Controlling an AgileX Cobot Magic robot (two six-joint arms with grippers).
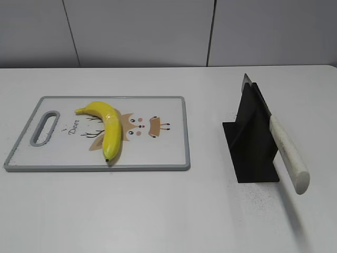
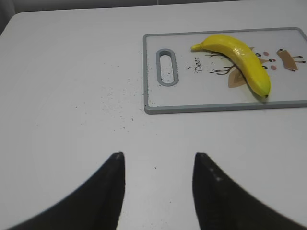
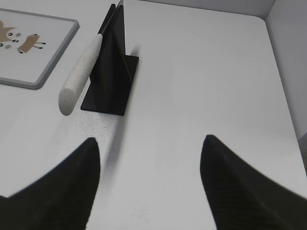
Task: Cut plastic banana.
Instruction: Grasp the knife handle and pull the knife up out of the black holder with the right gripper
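Note:
The plastic banana [image 1: 108, 129] is glossy yellow and lies curved on the white cutting board [image 1: 168, 142], dark tip toward the front edge. It also shows in the left wrist view [image 2: 242, 60]. A knife with a white handle [image 1: 287, 153] rests in a black stand [image 1: 253, 139]; it also shows in the right wrist view [image 3: 79, 76]. My left gripper [image 2: 158, 158] is open and empty over bare table, left of and nearer than the board. My right gripper [image 3: 151, 143] is open and empty, nearer than the stand and to its right. Neither gripper shows in the exterior view.
The board [image 2: 216, 98] has a grey rim, a handle slot [image 2: 167, 67] and a deer print. The black stand [image 3: 112, 67] holds the knife slanted, handle toward the near side. A grey wall runs behind the table [image 1: 158, 211]. The table's right edge [image 3: 283, 86] is close.

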